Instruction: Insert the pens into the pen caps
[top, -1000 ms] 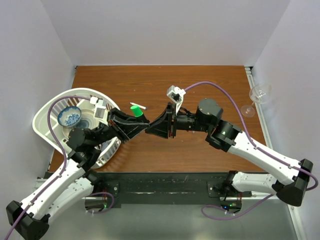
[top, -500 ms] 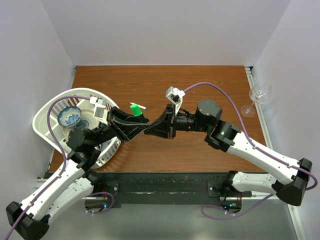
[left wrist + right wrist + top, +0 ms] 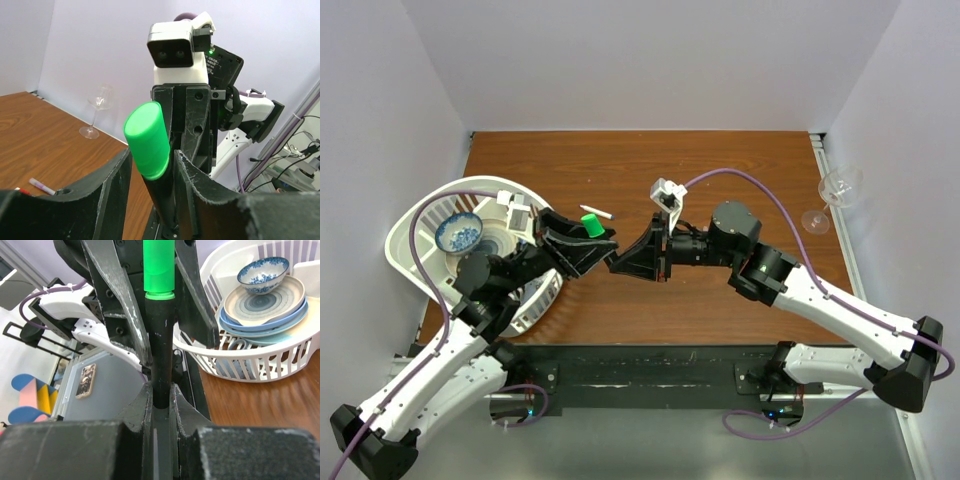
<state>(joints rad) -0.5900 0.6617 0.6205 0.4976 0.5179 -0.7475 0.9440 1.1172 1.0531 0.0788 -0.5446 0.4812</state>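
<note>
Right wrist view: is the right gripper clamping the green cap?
No, the right gripper grips the black marker; the green cap sits on its far end.

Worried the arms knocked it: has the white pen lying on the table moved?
No. The white pen keeps its spot relative to the wine glass.

Glossy green plastic cap (image 3: 145, 142), matt black marker (image 3: 161, 350).

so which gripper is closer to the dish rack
Left. The left gripper is just right of the dish rack; the right gripper is farther right, past it.
</note>
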